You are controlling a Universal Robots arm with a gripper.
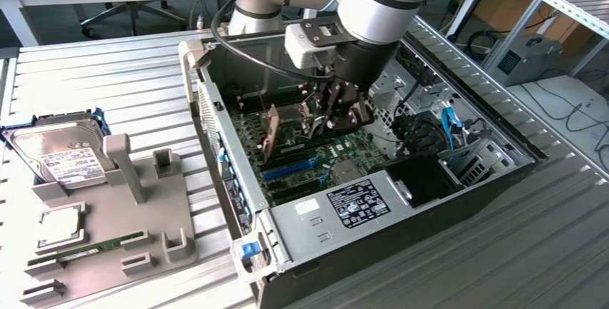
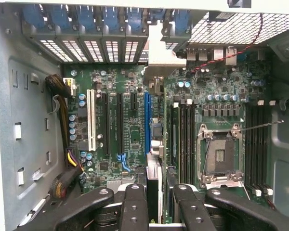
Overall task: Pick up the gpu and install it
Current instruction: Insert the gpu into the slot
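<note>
On a ribbed metal table, an open computer case sits.

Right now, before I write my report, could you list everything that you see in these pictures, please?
table: one, grey slatted metal, under everything
computer case: one, black and silver, open, middle of the table
motherboard: one, green, inside the case
blue slot: one, on the motherboard, beside the gpu's edge
processor socket: one, silver, empty
holder tray: one, grey, exterior view's left
hard drive: one, silver with white label, standing at the tray's far end
RAM stick: one, narrow, green, lying in the tray
gpu: one, seen edge-on, between the fingers, above the motherboard
robot arm: one, silver, reaching into the case
pincer: one, black, closed on the gpu
</note>
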